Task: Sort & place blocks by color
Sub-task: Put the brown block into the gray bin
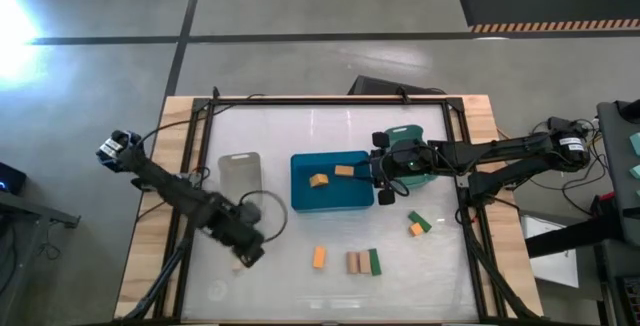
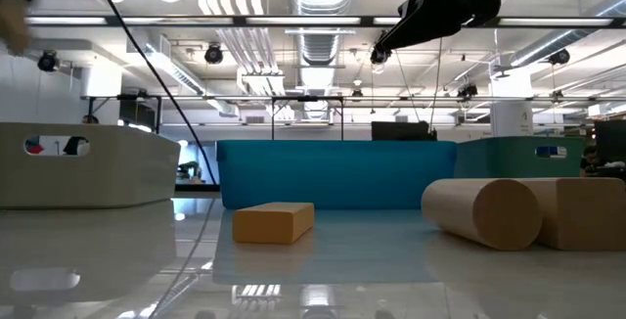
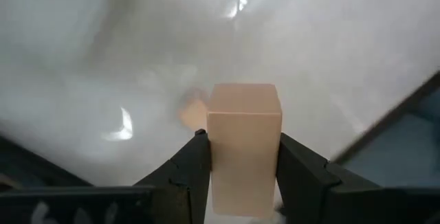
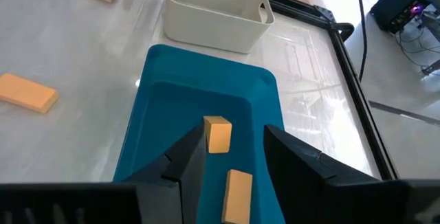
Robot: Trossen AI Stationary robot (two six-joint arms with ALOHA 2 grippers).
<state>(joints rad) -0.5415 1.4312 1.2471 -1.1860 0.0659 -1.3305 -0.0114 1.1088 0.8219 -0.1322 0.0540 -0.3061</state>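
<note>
The tan block [image 3: 244,148] in the left hand [image 3: 242,165] is cut off at the lower edge; the table below it is blurred.

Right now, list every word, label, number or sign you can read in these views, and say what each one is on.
None can be read.
Sticker on the pale bin: red and dark marks, too small to read.
Sticker on the teal bin: blue and white, too blurred to read.
Striped strip on the floor: orange and black hazard stripes, no words.
Blue bin, the blocks and the tan block held by the left gripper: no markings visible.
</note>
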